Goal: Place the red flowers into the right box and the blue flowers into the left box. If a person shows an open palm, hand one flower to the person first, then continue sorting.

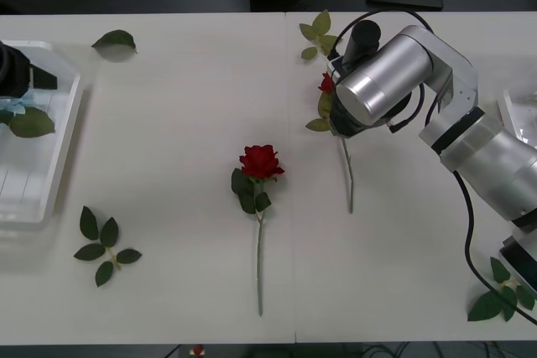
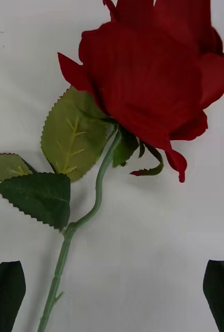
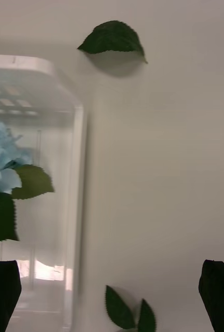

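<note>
Right wrist view shows the right gripper [image 2: 112,295] wide open just above a red rose [image 2: 148,78] on the table [image 1: 185,106]. Farther left, the left gripper [image 3: 112,295], also wide open, hovers beside the left box [image 3: 75,155] holding a blue flower [image 3: 0,161].

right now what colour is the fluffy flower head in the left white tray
Pale blue flower head, clearest in the left wrist view.

The right arm [image 1: 470,132] is built of rounded silver-grey cylindrical segments joined by black bands. A black cable [image 1: 466,232] is looped alongside. Dark tapered fingertips [image 2: 221,293] are fitted.
</note>
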Robot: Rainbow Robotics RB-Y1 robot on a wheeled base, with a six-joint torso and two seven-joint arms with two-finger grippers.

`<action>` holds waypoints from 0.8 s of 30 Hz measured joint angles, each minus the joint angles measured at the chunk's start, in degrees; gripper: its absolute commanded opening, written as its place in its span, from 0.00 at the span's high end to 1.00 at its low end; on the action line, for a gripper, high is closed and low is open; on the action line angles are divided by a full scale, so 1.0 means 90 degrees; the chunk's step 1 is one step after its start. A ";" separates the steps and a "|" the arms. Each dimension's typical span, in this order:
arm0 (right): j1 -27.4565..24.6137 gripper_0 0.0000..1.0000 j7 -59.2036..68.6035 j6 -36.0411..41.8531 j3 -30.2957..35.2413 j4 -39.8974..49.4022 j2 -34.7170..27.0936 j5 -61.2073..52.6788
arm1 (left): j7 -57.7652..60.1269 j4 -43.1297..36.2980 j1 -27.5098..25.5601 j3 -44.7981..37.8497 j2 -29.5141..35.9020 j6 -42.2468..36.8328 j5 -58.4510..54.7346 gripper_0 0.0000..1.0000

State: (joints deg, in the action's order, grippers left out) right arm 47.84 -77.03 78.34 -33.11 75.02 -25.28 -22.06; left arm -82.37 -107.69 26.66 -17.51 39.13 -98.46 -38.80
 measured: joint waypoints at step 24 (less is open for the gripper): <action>0.0360 0.00 0.0000 -0.0739 -0.0054 -0.1617 0.0470 0.0156 | 0.1707 -0.2098 -0.2574 0.4964 -0.2020 0.2765 0.4367 0.00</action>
State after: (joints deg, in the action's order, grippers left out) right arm 51.08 -77.03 71.69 -33.60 60.47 -21.05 -20.65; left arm -67.01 -126.57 3.50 27.16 20.95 -73.58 0.50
